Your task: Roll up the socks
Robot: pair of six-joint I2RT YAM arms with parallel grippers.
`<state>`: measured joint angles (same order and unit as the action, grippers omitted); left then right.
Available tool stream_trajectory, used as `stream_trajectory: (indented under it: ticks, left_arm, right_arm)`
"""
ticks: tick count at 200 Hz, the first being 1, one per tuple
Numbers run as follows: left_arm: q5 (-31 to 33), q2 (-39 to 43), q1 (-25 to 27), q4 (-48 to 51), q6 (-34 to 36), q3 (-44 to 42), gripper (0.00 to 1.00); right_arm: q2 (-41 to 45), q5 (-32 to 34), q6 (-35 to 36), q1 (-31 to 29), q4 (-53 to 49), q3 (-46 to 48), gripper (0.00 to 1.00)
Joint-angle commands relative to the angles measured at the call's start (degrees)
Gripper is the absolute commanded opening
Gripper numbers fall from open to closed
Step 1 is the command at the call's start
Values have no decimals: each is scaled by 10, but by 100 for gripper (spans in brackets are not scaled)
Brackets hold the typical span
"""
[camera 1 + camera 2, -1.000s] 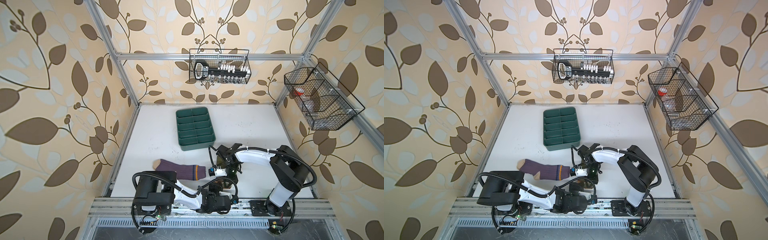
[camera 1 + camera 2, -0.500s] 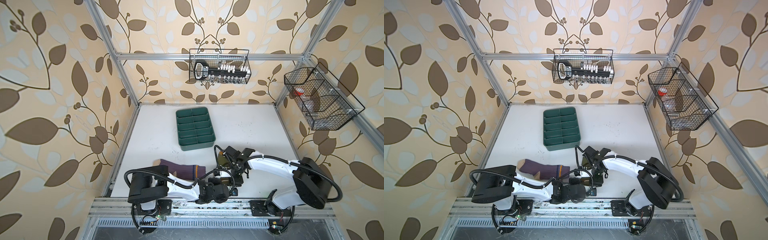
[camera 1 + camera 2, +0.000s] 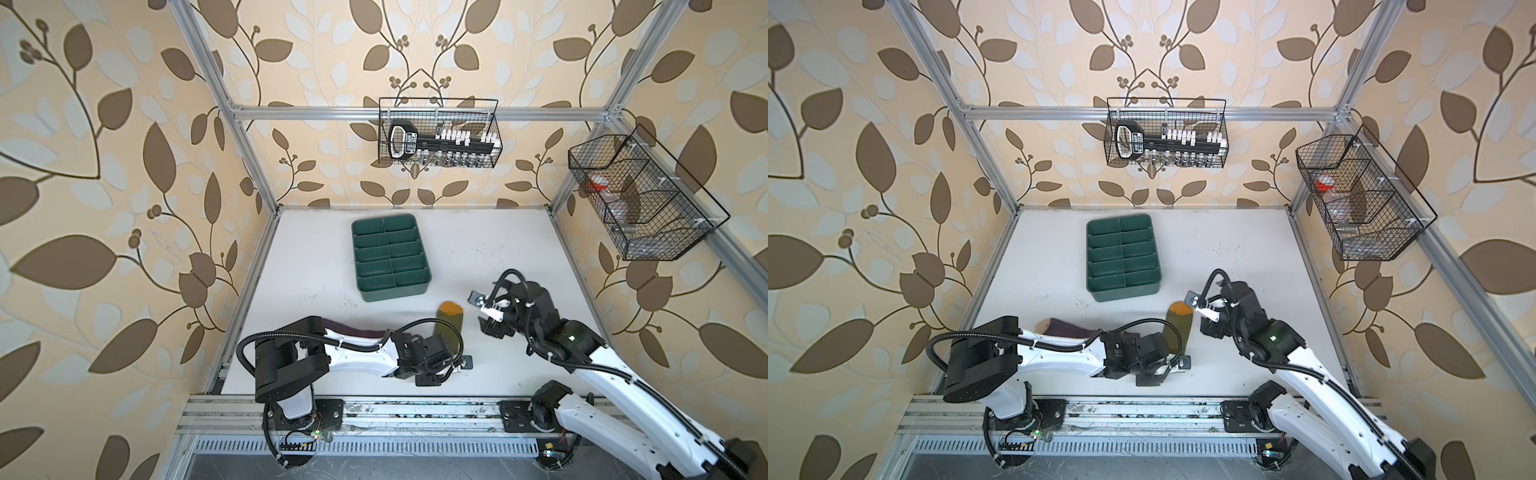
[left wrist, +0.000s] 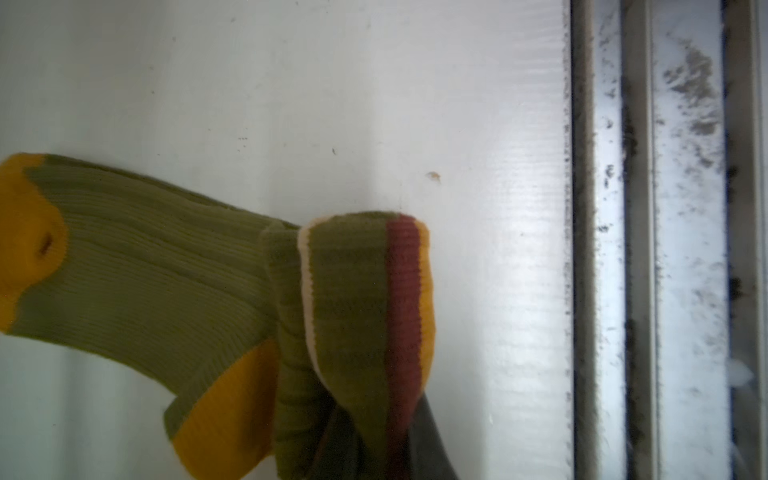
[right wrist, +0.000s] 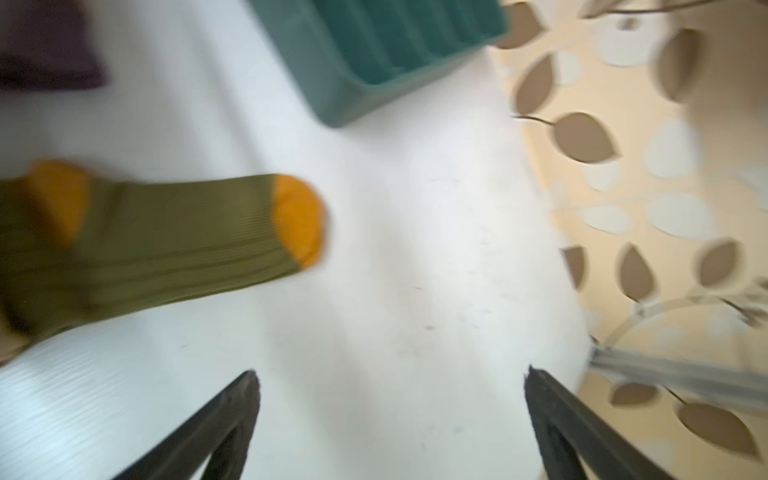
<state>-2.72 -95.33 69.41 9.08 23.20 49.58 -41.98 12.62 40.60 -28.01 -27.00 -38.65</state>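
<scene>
The olive green sock (image 3: 448, 328) (image 3: 1177, 330) lies stretched on the white table, its mustard toe pointing at the tray. In the left wrist view its striped cuff (image 4: 365, 291) is folded over and bunched. My left gripper (image 3: 455, 365) (image 3: 1177, 365) is shut on that cuff, with one dark finger (image 4: 430, 440) showing beside it. The purple sock (image 3: 357, 334) (image 3: 1065, 328) lies to the left, mostly hidden under my left arm. My right gripper (image 3: 481, 313) (image 3: 1200, 313) (image 5: 390, 374) stands open and empty, just right of the olive toe (image 5: 301, 222).
A dark green divided tray (image 3: 392, 293) (image 3: 1125, 294) (image 5: 374, 83) stands behind the socks. Wire baskets hang on the back wall (image 3: 438, 139) and the right wall (image 3: 640, 199). The metal front rail (image 3: 415, 411) (image 4: 615, 249) runs close to the left gripper.
My right gripper has opened wide and swung back to the right, away from the olive sock, whose foot now lies uncovered. The left gripper stays shut on the cuff and has shifted slightly.
</scene>
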Motion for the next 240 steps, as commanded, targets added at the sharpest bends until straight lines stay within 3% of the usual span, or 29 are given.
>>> stream_trajectory:
  ticks: [1, 18, 37, 52, 74, 91, 112, 135, 168, 204, 218, 240]
  left_arm:
    - [-154, -43, -35, 114, -14, 34, 0]
    - [-214, -72, -60, 136, -29, 55, 0]
    - [-260, -101, -80, 161, -34, 78, 0]
    - [-259, -128, -89, 203, -35, 108, 0]
    - [-280, -146, -108, 198, -54, 113, 0]
    - [-293, -154, -116, 187, -61, 113, 0]
    - [-309, -172, -126, 173, -77, 115, 0]
    - [-326, -196, -131, 173, -89, 122, 0]
    - [-330, -205, -135, 173, -89, 120, 0]
    - [-326, -204, -135, 162, -96, 113, 0]
    - [-325, -205, -135, 160, -97, 111, 0]
    - [-323, -207, -135, 161, -96, 111, 0]
  right_arm:
    - [65, 90, -72, 39, 100, 6, 100]
    - [104, 95, -140, 56, 123, -2, 100]
    - [142, 11, -135, 68, 116, 2, 100]
    - [155, -34, -173, 68, 79, -13, 100]
    - [163, -107, -122, 60, -28, -46, 100]
    - [191, -110, -49, 25, -84, -35, 100]
    - [217, -39, 7, -58, -141, -19, 100]
    - [225, 77, 22, -175, -182, 9, 96]
    - [180, 204, -48, -396, -206, 56, 93]
    - [61, 309, -151, -642, -173, 96, 93]
    - [3, 311, -174, -680, -138, 118, 93]
    - [-71, 296, -169, -672, -49, 153, 92]
